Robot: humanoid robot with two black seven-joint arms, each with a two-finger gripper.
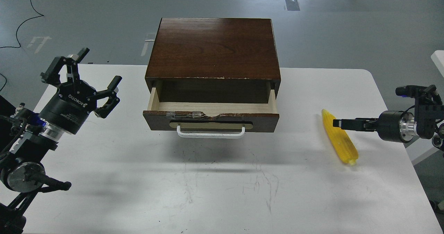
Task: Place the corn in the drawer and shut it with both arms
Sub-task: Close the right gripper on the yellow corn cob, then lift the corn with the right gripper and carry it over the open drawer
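The yellow corn [344, 146] lies on the white table [215, 185] at the right, thin end away from me. The drawer [263, 122] stands pulled partly out of the dark cabinet [213, 48], its white handle [210, 134] facing me and its pale inside bare. My left gripper [99, 67] is open and empty, held above the table left of the drawer. My right gripper [335, 123] comes in from the right, seen edge-on as a thin dark bar. Its tip overlaps the corn's upper part. Its two fingers cannot be told apart.
The table's right edge runs just past the corn. A white stand [437, 59] shows at the far right, off the table. The grey floor behind has a black cable [20, 22] at the left.
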